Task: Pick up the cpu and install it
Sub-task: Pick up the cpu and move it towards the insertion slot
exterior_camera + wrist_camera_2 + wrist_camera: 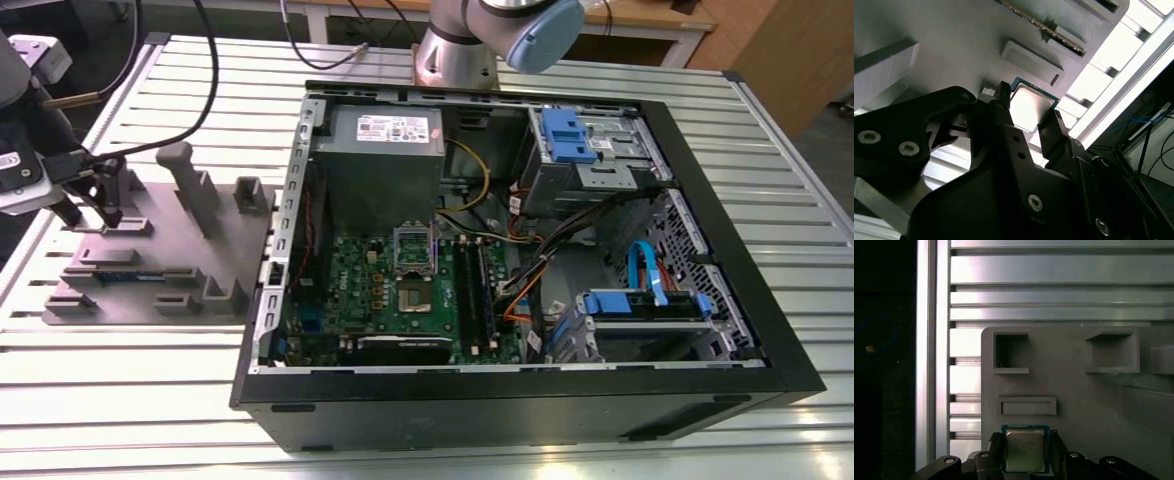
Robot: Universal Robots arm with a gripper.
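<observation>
Qty 1: flat square silver-grey metal cpu.
Qty 1: black metal tool.
Qty 1: grey moulded plastic fixture block.
Qty 1: open black metal PC case, w/ 1 green motherboard, 1 grey PSU box and 2 blue plastic drive brackets.
Qty 1: slatted aluminium desk.

Glossy metal cpu, matt grey plastic fixture, ribbed bright aluminium table.
</observation>
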